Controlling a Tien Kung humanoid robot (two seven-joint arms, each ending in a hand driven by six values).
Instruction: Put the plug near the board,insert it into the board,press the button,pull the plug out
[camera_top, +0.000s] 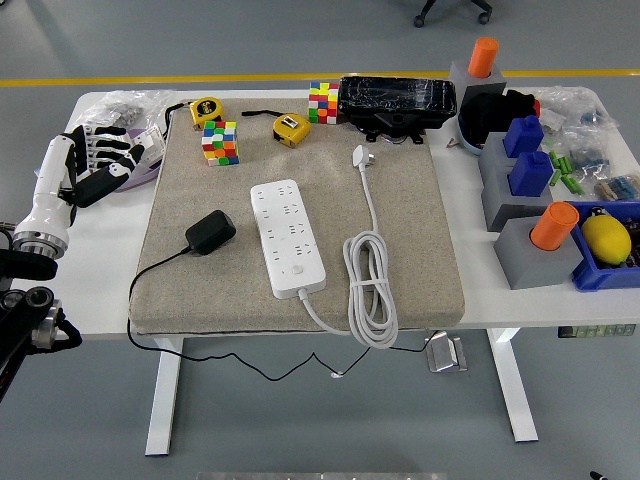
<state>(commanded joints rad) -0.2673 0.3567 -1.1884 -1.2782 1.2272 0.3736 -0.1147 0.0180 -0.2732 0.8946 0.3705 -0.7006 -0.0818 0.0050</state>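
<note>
The black plug (210, 232) lay on the grey mat just left of the white board (288, 237), its thin cord trailing off the bench (100, 260). It looked light, hard and smooth; I judged its short sides the best hold. My left hand (100, 165) hovered far left of the board, fingers (120, 150) loosely spread, empty.

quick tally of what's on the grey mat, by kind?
Cubes: 2
Tape measures: 2
Power strip: 1
Black adapter: 1
Black wrapped device: 1
Total: 7
</note>
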